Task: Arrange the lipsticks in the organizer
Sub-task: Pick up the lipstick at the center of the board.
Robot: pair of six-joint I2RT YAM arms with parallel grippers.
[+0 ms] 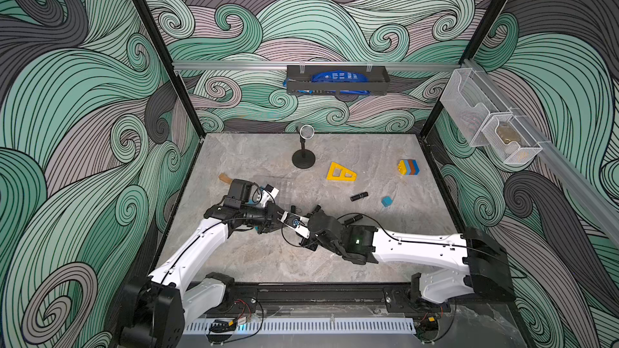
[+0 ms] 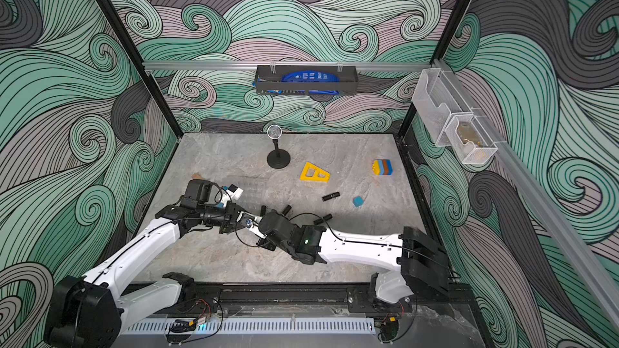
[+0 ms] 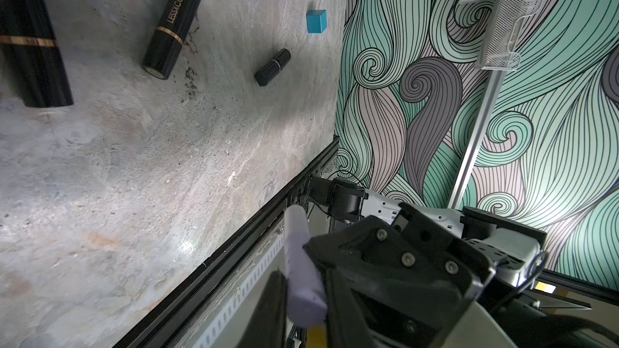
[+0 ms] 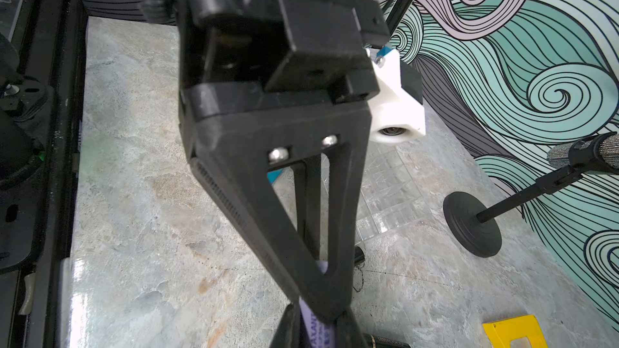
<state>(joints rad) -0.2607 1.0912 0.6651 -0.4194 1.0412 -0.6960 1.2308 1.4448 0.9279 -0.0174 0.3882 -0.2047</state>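
Lipsticks (image 3: 172, 26) are what we must tidy. All four black tubes lie flat on the grey table (image 1: 241, 262), and none is in the organizer (image 4: 392, 195) yet. Let us make the table a clock in a top view, with the back wall at 12. Two tubes lie close to the middle, and two more lie out toward 3 o'clock, near the little blue cube (image 1: 387, 201). The organizer is a clear tray with many small square holes. It sits toward 10 o'clock from the middle, and we see nothing in it. Our two arms meet just on the 6 o'clock side of the middle. The left gripper (image 3: 303, 309) has its jaws closed on a pale lilac piece (image 3: 298, 249). The right gripper (image 4: 313, 333) has its jaws closed on the same piece, so both hold it at once. We think this is a pass from one gripper to the other, because the lilac piece is a lipstick too and must go in the organizer. One gripper must let go before we can do more. After that, and once the lilac one is in the organizer, the tubes near the middle look easiest, since they lie closest to the organizer. They are round and can roll, so we should pinch each across its sides and stand it over one hole.
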